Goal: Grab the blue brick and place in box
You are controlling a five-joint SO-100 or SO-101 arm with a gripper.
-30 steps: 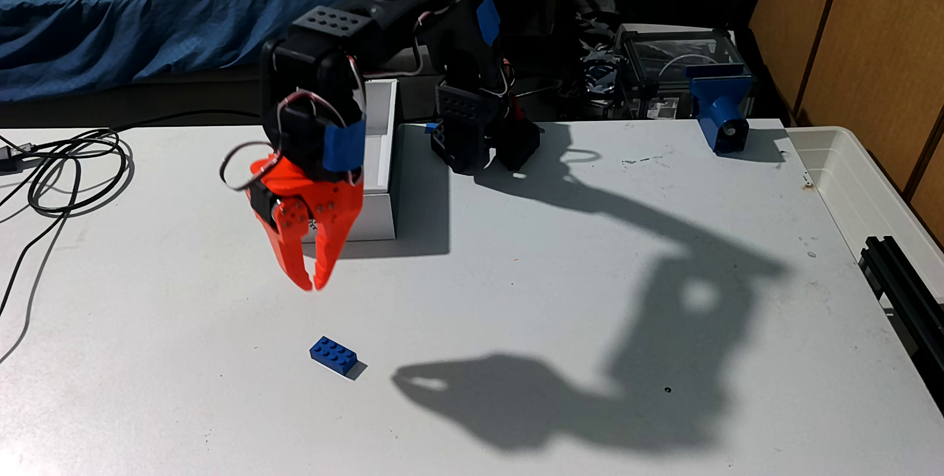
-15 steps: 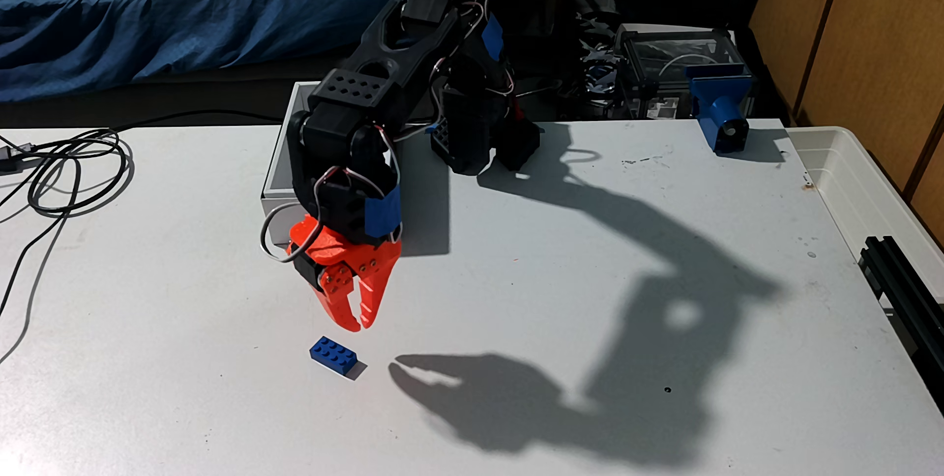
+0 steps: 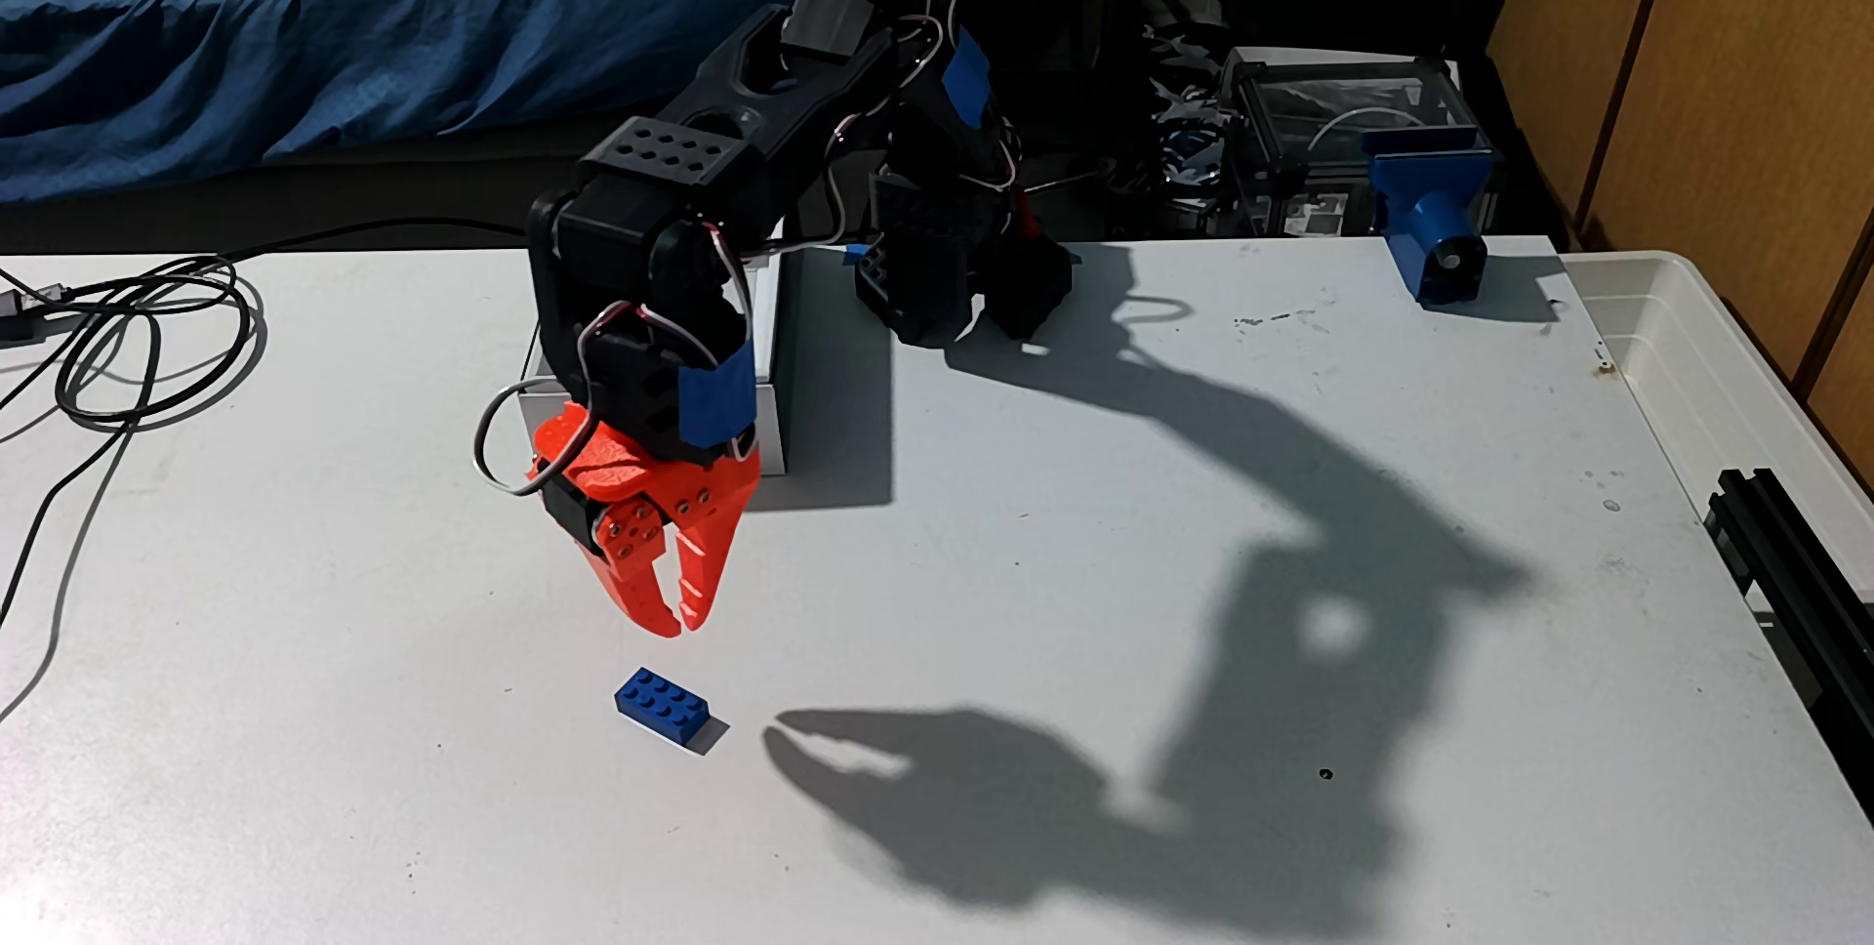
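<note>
The brick (image 3: 661,708) lies at 6 o'clock from the empty, nearly closed pincer (image 3: 682,629), long axis running 10-to-4.

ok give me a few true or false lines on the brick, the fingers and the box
1. The small bright-blue plastic studded brick lies on the table. True.
2. The orange gripper holds the brick. False: its fingers are nearly together, apart from the brick, holding nothing.
3. The white cardboard box sits behind the arm. True.
4. The brick is in the box. False: it lies outside, nearer the camera.
</note>
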